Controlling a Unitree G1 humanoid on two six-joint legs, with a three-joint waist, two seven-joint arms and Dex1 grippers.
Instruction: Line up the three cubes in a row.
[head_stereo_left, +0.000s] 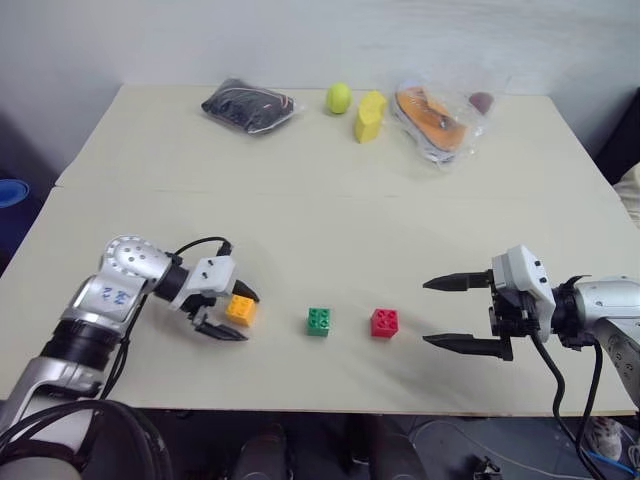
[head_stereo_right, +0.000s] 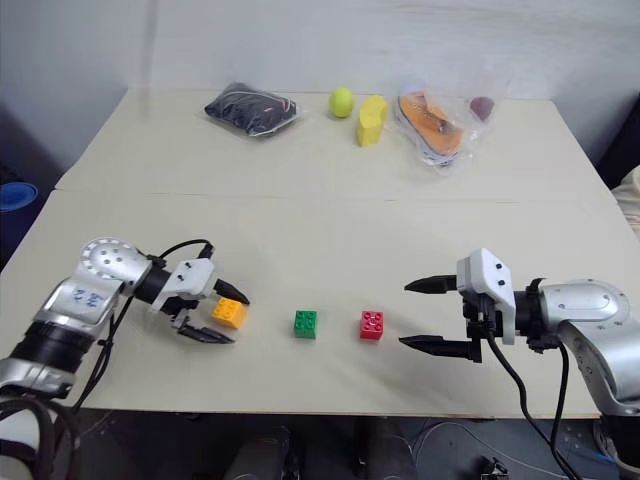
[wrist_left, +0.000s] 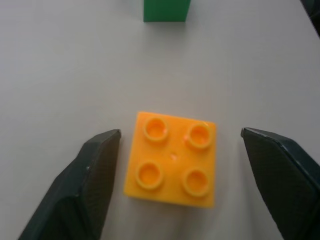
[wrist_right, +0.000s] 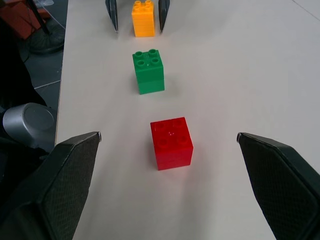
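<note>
The orange-yellow cube (head_stereo_left: 240, 310) sits free between the spread fingers of the left gripper (head_stereo_left: 222, 313), in line with the green cube (head_stereo_left: 319, 321) and red cube (head_stereo_left: 384, 322) before the wide-open right gripper (head_stereo_left: 462, 313), so the row appears complete.

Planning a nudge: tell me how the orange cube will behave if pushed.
The orange cube looks like rigid, light plastic, so it should slide rather than bend. Its flat base on the table makes rolling or tipping unlikely.
</note>
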